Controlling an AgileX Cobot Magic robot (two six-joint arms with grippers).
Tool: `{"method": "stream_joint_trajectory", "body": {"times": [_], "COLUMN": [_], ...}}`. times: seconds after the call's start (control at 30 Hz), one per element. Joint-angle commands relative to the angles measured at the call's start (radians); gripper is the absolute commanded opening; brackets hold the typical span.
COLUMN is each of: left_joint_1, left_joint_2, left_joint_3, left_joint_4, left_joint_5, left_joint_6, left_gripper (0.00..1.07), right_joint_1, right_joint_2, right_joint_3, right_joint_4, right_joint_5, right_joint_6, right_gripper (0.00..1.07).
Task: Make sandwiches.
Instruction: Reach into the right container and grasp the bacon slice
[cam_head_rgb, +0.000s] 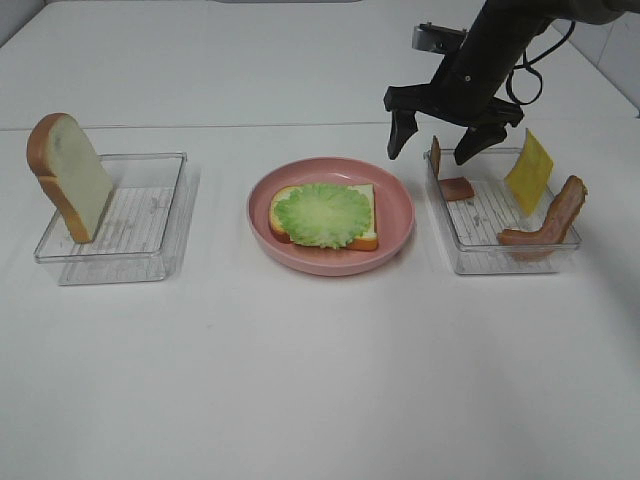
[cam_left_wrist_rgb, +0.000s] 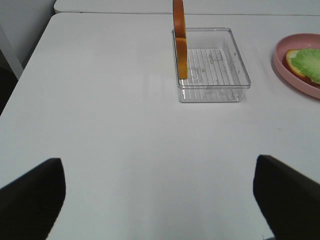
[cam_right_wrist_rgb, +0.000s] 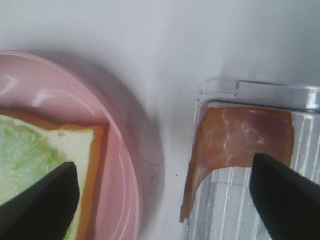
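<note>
Sandwich barely begun: one bread slice w/ lettuce on pink plate, beside and below right jaws. Right jaws apart, empty, hanging over ham slice in right tray; cheese and bacon just beyond. Top bread slice leans in left tray, well ahead of left jaws, also apart, empty. Fillings + top slice left, approx.

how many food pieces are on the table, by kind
bread slices: 2
lettuce leaf: 1
cheese slice: 1
bacon strip: 1
ham slice: 1
total: 6
</note>
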Motion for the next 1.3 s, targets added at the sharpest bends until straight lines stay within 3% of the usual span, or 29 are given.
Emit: {"method": "stream_joint_trajectory", "body": {"times": [0.03,0.6,0.83,1.07,1.3], "left_joint_1": [-0.003,-0.003,-0.003,-0.003,-0.003], "left_joint_2": [-0.021,-0.021,-0.021,-0.021,-0.021], "left_joint_3": [0.000,0.000,0.000,0.000,0.000], "left_joint_4": [-0.010,-0.010,-0.010,-0.010,-0.010], "left_joint_5": [-0.011,-0.011,-0.011,-0.011,-0.011], "left_joint_6": [0.003,0.003,0.003,0.003,0.003], "left_gripper": [0.94,0.94,0.94,0.94,0.94], "right_joint_1": [-0.004,-0.004,-0.004,-0.003,-0.003], "right_joint_2": [0.001,0.014,0.014,0.014,0.014], "right_joint_3": [-0.005,-0.005,-0.005,-0.005,-0.005], "right_joint_4": [-0.026,-0.032,-0.032,-0.034,-0.040], "right_joint_5": [-0.023,-0.047,-0.053,-0.056,-0.042], "right_joint_6": [0.003,0.006,0.005,0.005,0.005], "right_gripper": [0.88,0.79,0.71,0.54,0.53]}}
